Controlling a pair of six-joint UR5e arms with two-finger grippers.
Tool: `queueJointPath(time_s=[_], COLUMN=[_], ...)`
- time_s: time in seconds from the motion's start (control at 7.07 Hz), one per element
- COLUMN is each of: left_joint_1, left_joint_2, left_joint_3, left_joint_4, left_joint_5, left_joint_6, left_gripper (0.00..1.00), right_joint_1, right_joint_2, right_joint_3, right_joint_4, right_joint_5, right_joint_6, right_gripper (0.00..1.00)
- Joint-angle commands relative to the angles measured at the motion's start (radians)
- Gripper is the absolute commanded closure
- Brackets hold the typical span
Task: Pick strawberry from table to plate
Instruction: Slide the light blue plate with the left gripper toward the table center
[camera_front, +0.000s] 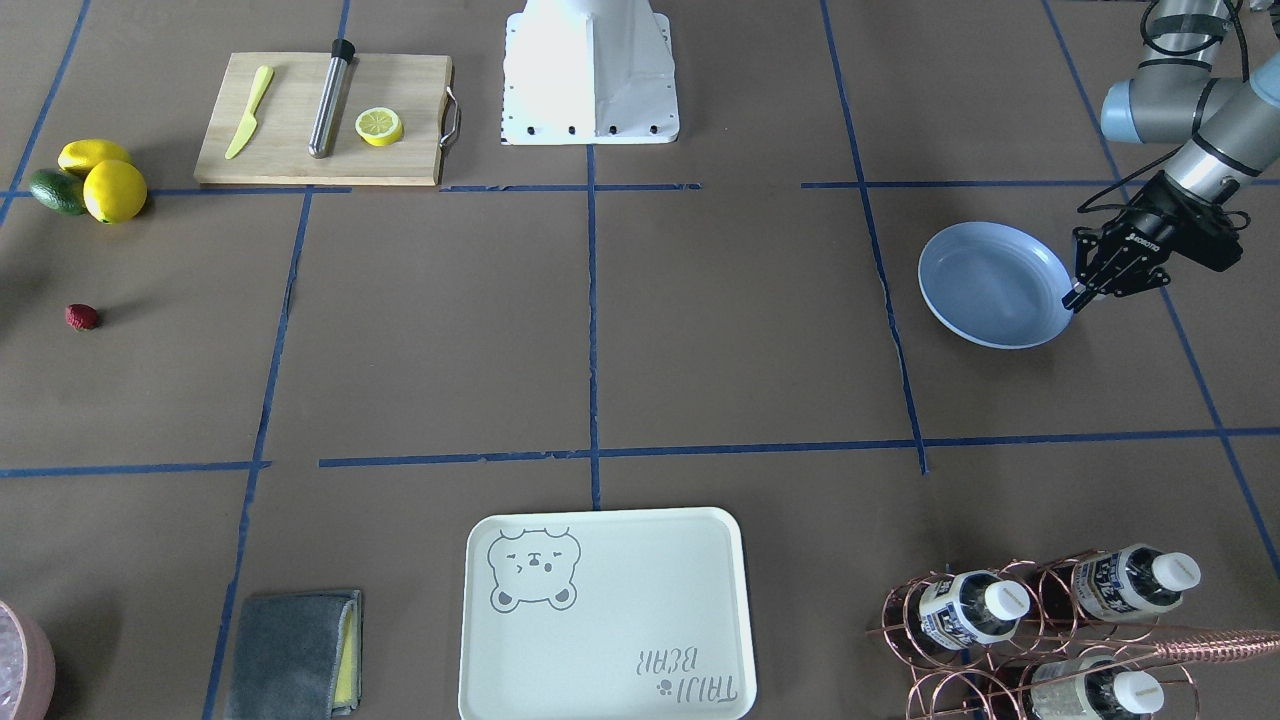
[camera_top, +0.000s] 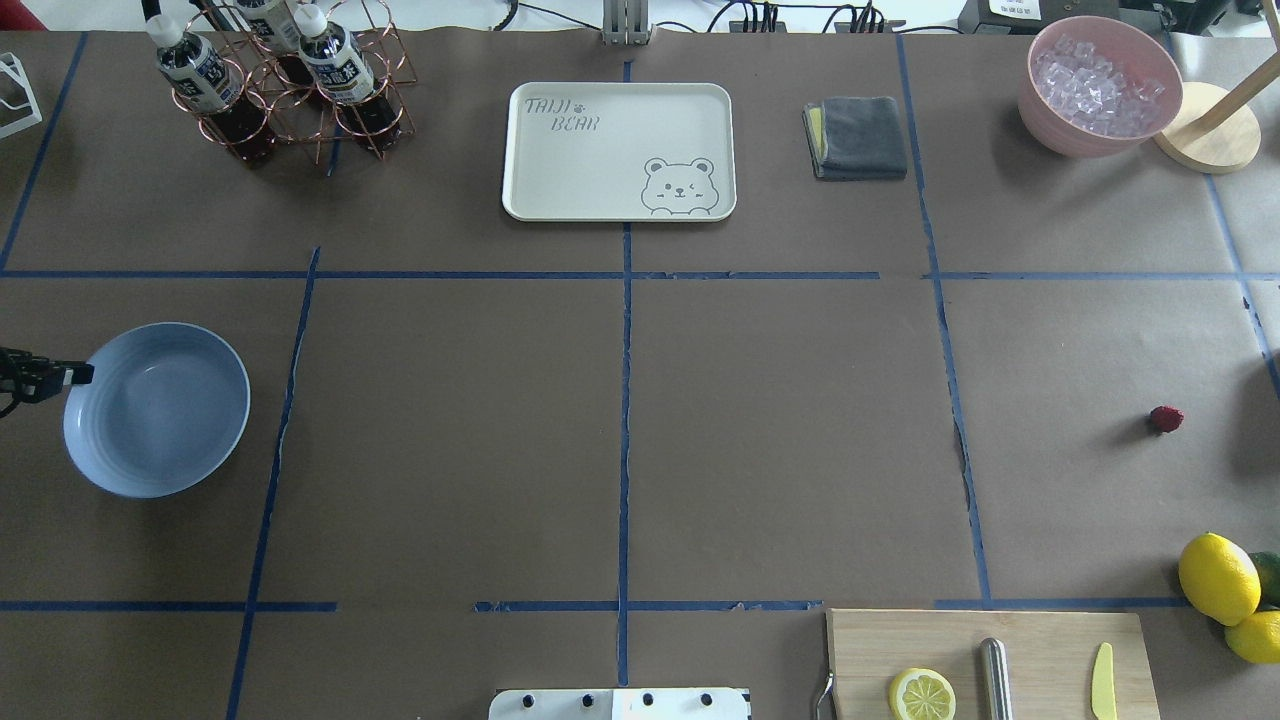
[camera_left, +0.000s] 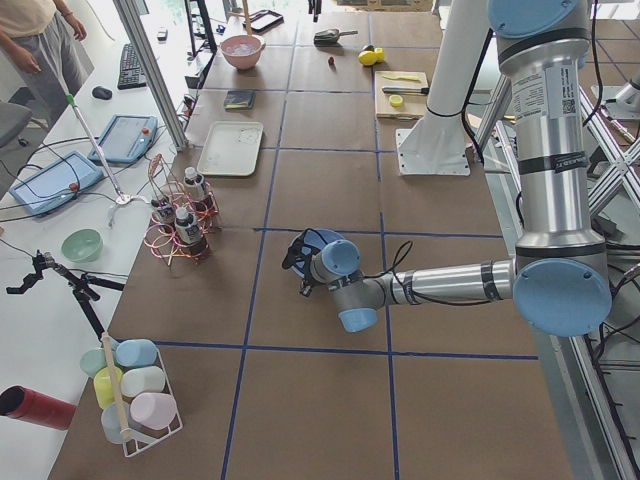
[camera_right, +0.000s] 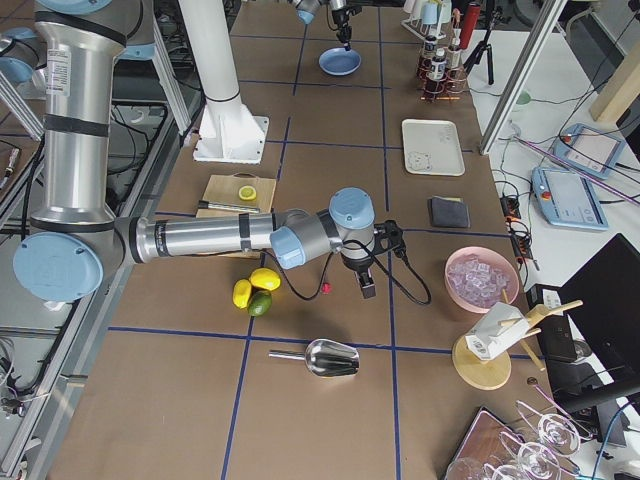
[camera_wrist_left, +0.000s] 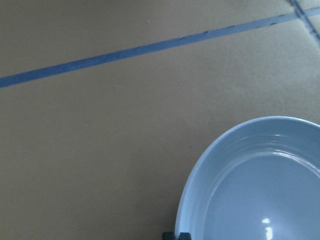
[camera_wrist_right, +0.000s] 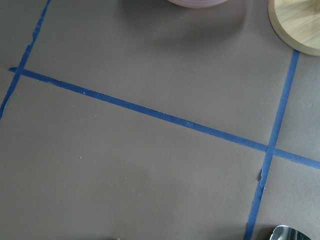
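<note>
The strawberry (camera_front: 82, 317) (camera_top: 1165, 418), tiny and dark red, lies alone on the brown paper table (camera_front: 700, 330). On the opposite side sits the light-blue plate (camera_front: 985, 285) (camera_top: 155, 408) (camera_wrist_left: 260, 185). My left gripper (camera_front: 1078, 296) (camera_top: 82, 374) is at the plate's outer rim. Its fingertips (camera_wrist_left: 170, 235) are shut with the rim between them. My right gripper (camera_right: 366, 288) shows in the exterior right and left views, low over the table a short way from the strawberry (camera_right: 326, 290). I cannot tell whether it is open or shut.
Two lemons and an avocado (camera_front: 54, 190) lie near the strawberry. A cutting board (camera_front: 320, 120) holds a knife, a metal tube and a lemon half. A bear tray (camera_front: 600, 610), grey cloth (camera_front: 295, 650), bottle rack (camera_front: 1040, 620), ice bowl (camera_top: 1100, 85) and metal scoop (camera_right: 325, 357) stand around.
</note>
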Motion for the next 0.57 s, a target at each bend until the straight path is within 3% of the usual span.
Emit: queueJointPath(time_s=[0.0, 0.14, 0.42], left_joint_1=[0.071, 0.131, 0.332], left_joint_2=[-0.120, -0.241, -0.494], left_joint_3=[-0.180, -0.171, -0.135], left_joint_4=[0.223, 0.285, 0.517], left_joint_5=[0.014, 0.046, 0.240], left_joint_6=[-0.121, -0.215, -0.325], left_gripper=[1.00, 1.00, 1.00], right_joint_1=[0.000, 0.000, 0.000], right_joint_2=[0.002, 0.002, 0.002], right_joint_3=[0.001, 0.001, 0.002], right_joint_4=[0.000, 0.000, 0.000], right_joint_5=[-0.001, -0.001, -0.001], right_joint_6=[0.000, 0.000, 0.002], right_gripper=[0.00, 0.00, 0.00])
